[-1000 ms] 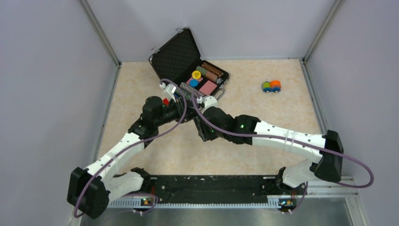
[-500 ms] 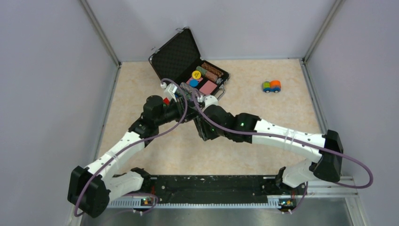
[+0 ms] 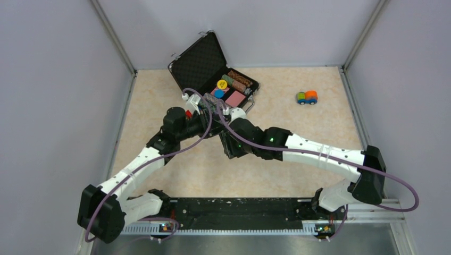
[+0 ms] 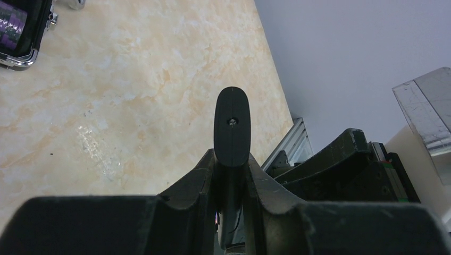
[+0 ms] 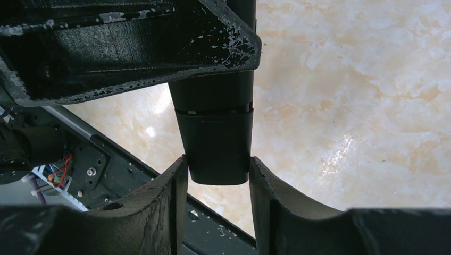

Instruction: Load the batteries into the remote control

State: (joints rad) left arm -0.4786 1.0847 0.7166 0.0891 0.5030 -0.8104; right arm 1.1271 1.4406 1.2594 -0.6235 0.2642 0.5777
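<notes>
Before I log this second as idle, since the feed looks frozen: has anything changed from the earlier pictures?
Both arms shifted slightly. The left hand and right hand stay clamped on the remote control; the case and toy car are unmoved.

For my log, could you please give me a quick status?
Left fingers shut on remote control. Right fingers clamp its end. Batteries unseen. Open case close behind.

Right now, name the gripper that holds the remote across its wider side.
The right gripper: it spans the remote control's broad face; the left gripper pinches its thin edge.
</notes>
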